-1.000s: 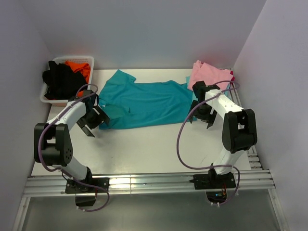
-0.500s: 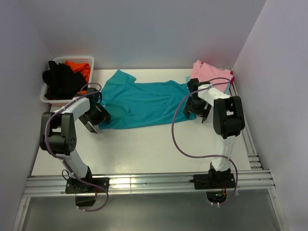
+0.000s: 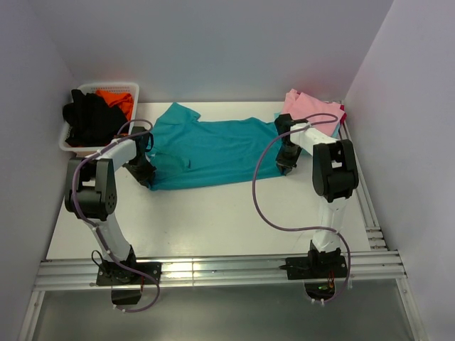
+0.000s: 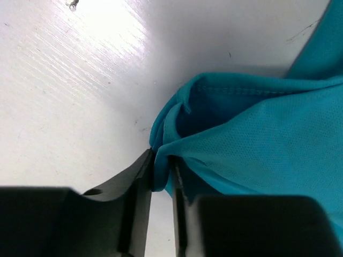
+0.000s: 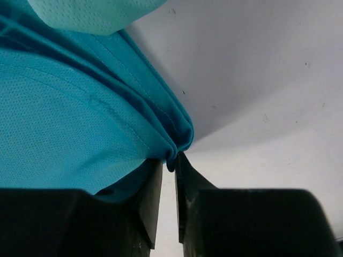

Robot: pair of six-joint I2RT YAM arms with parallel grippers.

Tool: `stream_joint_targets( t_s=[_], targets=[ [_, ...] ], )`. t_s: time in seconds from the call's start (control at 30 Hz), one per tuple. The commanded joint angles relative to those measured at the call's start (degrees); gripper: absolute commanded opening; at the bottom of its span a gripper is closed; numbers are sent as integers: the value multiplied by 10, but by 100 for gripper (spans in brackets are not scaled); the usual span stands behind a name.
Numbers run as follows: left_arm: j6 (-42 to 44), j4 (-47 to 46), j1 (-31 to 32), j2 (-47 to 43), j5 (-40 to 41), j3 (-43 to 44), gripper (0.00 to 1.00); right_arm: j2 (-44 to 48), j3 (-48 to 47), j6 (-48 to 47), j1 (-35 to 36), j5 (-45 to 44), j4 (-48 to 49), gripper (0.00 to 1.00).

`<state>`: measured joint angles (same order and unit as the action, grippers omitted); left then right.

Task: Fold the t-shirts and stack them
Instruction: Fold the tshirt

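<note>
A teal t-shirt (image 3: 213, 150) lies spread out flat across the back half of the table, its round neck toward the left. My left gripper (image 3: 144, 172) sits at its near left corner. The left wrist view shows that gripper (image 4: 161, 163) shut on a bunched fold of teal cloth (image 4: 257, 139). At the shirt's near right corner is my right gripper (image 3: 283, 163). Seen from the right wrist, this gripper (image 5: 169, 161) pinches the doubled hem of the teal cloth (image 5: 69, 107). A folded pink t-shirt (image 3: 311, 110) rests at the back right on a pale aqua one (image 5: 91, 13).
A white basket (image 3: 136, 89) holding black and orange clothes stands at the back left, close to the left arm. The white table (image 3: 213, 220) stretches toward the arm bases. Grey walls close in on both sides.
Both grippers have moved inward onto the teal t-shirt's near corners and gone from open to shut on the cloth. The shirt itself has barely shifted.
</note>
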<state>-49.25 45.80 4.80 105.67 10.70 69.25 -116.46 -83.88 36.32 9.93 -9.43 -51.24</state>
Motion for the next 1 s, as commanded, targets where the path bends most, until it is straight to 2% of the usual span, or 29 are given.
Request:
stream_joint_targets(
  t_s=[0.0, 0.03, 0.1, 0.13, 0.23, 0.3, 0.43, 0.97],
  targets=[
    [-1, -12, -10, 16, 28, 11, 24, -8, 6, 2, -1, -24, 11, 21],
    [-1, -15, -11, 16, 27, 10, 22, -10, -1, 2, -1, -25, 8, 13],
    [-3, -16, -11, 13, 26, 7, 17, -17, -8, 2, -1, -24, 4, 10],
    [-1, -17, -12, 10, 25, 6, 17, -19, -13, 1, -2, -24, 2, 1],
    [3, -19, -13, 6, 23, 4, 10, -20, -13, -1, -2, -22, 6, 0],
    [8, -19, -13, 4, 22, 4, 1, -19, -13, -3, -2, -22, 7, 0],
    [14, -12, -14, -19, 23, -3, 0, 2, 11, -1, -1, -21, -3, 0],
    [30, 49, -13, -235, -34, -135, 0, 263, 187, 44, 1, 16, -71, 0]
  ],
)
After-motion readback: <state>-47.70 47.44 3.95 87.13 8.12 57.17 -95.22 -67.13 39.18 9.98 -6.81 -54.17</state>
